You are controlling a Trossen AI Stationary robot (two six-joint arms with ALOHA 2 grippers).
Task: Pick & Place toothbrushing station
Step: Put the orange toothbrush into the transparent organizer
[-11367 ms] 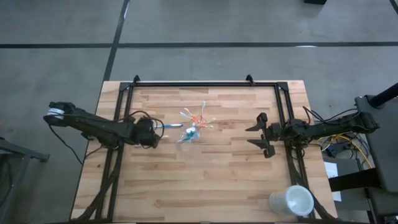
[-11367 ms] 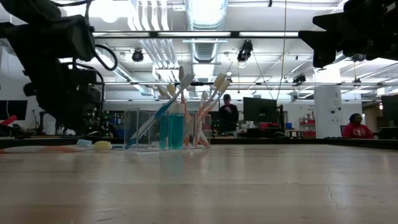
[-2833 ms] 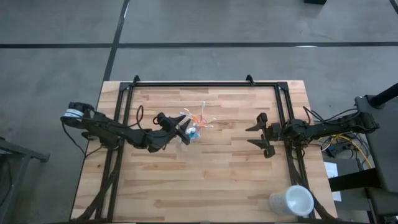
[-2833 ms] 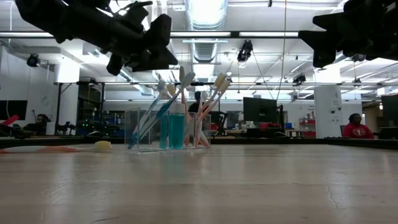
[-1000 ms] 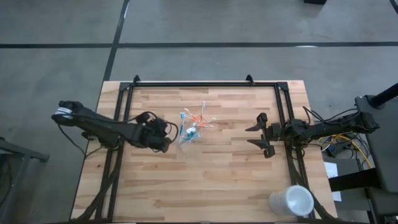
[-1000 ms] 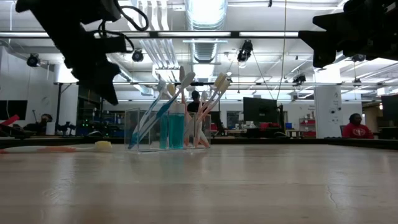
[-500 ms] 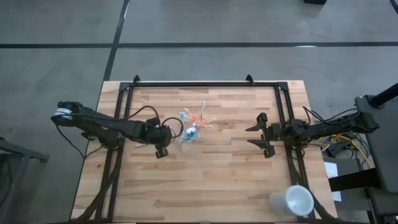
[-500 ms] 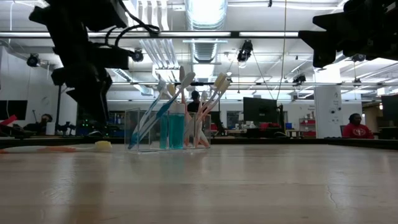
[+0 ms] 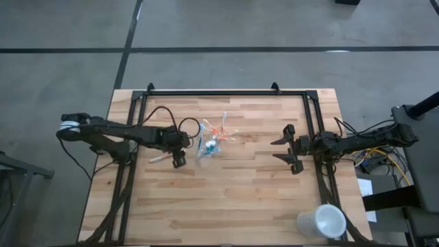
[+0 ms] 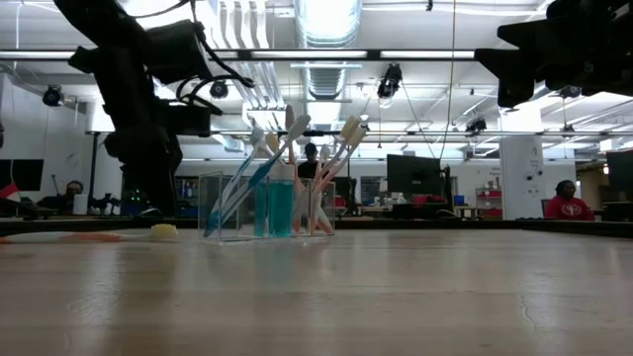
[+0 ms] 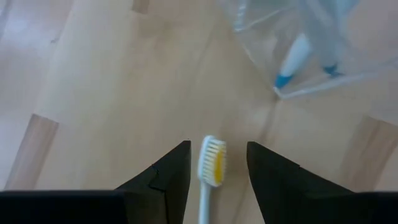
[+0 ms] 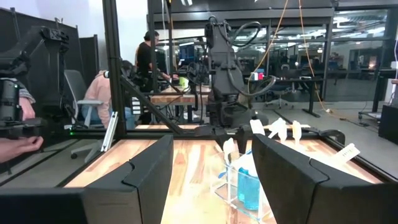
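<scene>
The clear plastic cup (image 9: pixel 209 146) stands on the table's middle, holding several toothbrushes and a blue tube (image 10: pixel 278 209); it also shows in the low view (image 10: pixel 226 206). One white toothbrush (image 9: pixel 158 158) lies flat on the table left of the cup, its yellow-and-white bristle head (image 11: pixel 212 160) toward the cup. My left gripper (image 9: pixel 179 162) points down over this brush, open. Its fingers (image 11: pixel 174 171) stand on either side of the head with gaps showing. My right gripper (image 9: pixel 288 148) is open and empty, hovering at the table's right side.
A larger opaque white cup (image 9: pixel 322 221) stands at the near right corner. Black frame rails (image 9: pixel 219 92) run along the table's far edge and both sides. People sit and stand in the room behind the table.
My left gripper has tipped from reaching level toward the cup to pointing down. It has come down to just above the table, left of the cup, over the lying toothbrush. The cup has stayed still, but a blue toothbrush has been added to it.
</scene>
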